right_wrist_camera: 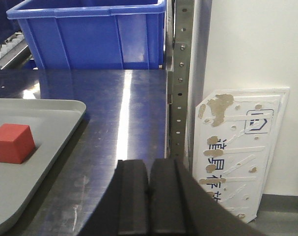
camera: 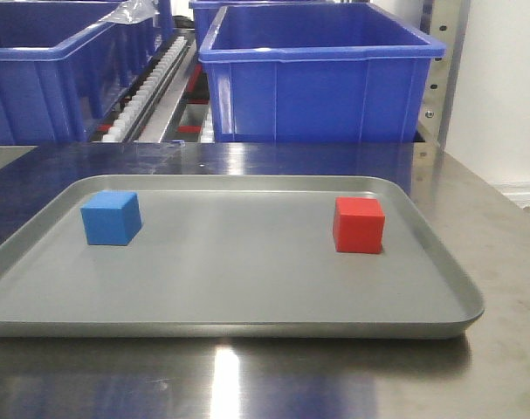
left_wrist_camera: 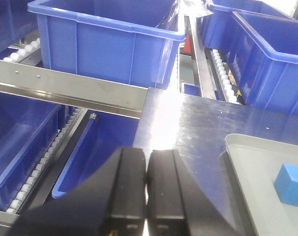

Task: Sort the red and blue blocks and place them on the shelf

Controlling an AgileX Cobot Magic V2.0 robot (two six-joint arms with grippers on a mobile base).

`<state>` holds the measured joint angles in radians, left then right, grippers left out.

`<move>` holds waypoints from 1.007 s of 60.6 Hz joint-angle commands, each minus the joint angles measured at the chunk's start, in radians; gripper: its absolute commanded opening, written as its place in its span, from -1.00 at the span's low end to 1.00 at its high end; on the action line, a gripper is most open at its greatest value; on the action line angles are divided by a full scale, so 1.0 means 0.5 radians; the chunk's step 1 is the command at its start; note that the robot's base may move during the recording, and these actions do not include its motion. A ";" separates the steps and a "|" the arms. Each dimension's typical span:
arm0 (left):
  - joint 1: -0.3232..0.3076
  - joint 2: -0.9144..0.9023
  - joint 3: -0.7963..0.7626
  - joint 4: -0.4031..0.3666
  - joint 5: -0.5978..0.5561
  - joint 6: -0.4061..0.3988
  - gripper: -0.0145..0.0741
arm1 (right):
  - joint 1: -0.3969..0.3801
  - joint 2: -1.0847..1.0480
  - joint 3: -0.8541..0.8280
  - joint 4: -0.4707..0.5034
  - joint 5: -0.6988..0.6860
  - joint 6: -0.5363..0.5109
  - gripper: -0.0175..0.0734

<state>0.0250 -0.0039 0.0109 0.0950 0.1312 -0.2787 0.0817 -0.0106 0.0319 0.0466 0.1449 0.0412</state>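
A blue block (camera: 112,218) sits at the left of a shallow grey tray (camera: 230,327), and a red block (camera: 359,224) sits at its right. The shelf (camera: 164,96) with its roller tracks and blue bins rises behind the table. The left wrist view has my left gripper (left_wrist_camera: 147,160) shut and empty over the table's left edge, the blue block (left_wrist_camera: 291,184) off to its right. My right gripper (right_wrist_camera: 149,169) is shut with nothing in it near the table's right edge; the red block (right_wrist_camera: 10,143) lies to its left. Neither gripper appears in the front view.
The tray rests on a steel-topped table (camera: 492,262). A large blue bin (camera: 321,74) stands just behind it, another bin (camera: 46,70) at back left. A perforated steel upright (right_wrist_camera: 179,78) and a white panel (right_wrist_camera: 239,147) stand at the table's right side.
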 commanded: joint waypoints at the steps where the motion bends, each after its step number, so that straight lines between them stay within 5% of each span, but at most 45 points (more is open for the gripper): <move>1: -0.001 -0.032 0.043 -0.002 -0.171 0.008 -0.36 | -0.003 -0.040 -0.048 -0.004 -0.184 -0.014 -0.51; 61: -0.001 -0.032 0.043 -0.002 -0.171 0.008 -0.36 | -0.003 -0.040 -0.048 -0.004 -0.184 -0.014 -0.51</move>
<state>0.0250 -0.0039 0.0109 0.0950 0.1312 -0.2787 0.0817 -0.0106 0.0319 0.0466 0.1449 0.0412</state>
